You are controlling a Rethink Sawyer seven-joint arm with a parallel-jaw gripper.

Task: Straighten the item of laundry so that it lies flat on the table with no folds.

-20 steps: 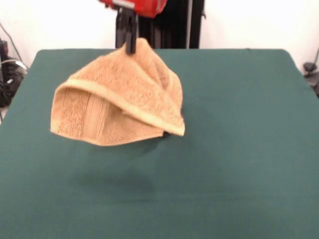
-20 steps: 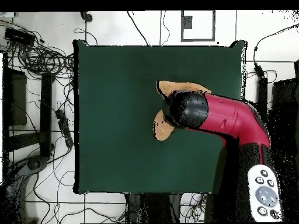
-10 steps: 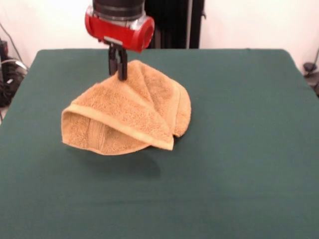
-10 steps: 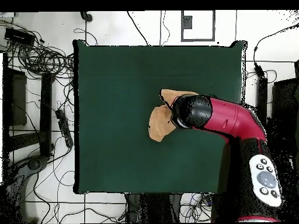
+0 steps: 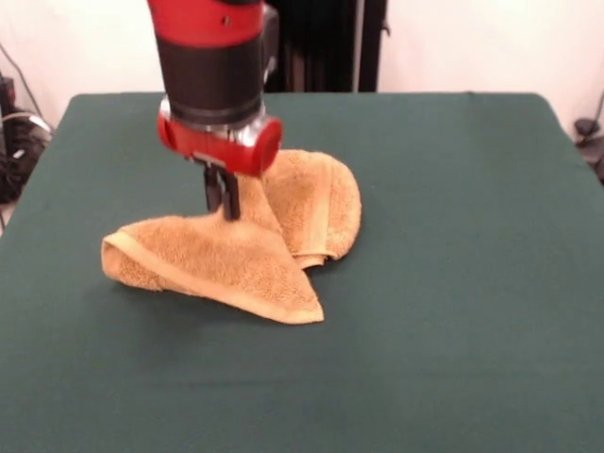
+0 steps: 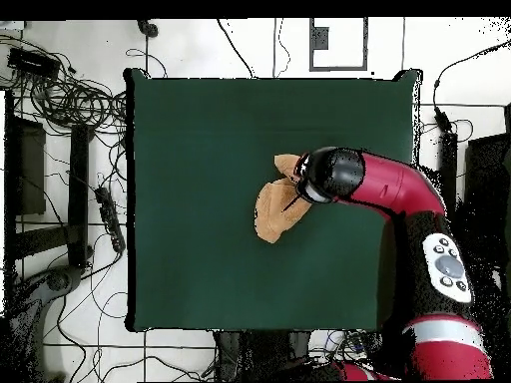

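On table, tool pinches peak of folded towel, cloth draped below.

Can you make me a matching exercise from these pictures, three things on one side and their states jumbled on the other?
Things:
1. towel
2. gripper
3. table

States:
A. covered in dark green cloth
B. bunched with folds, partly resting on the table
C. shut on a pinch of cloth, pointing down

Pairs: 1-B, 2-C, 3-A
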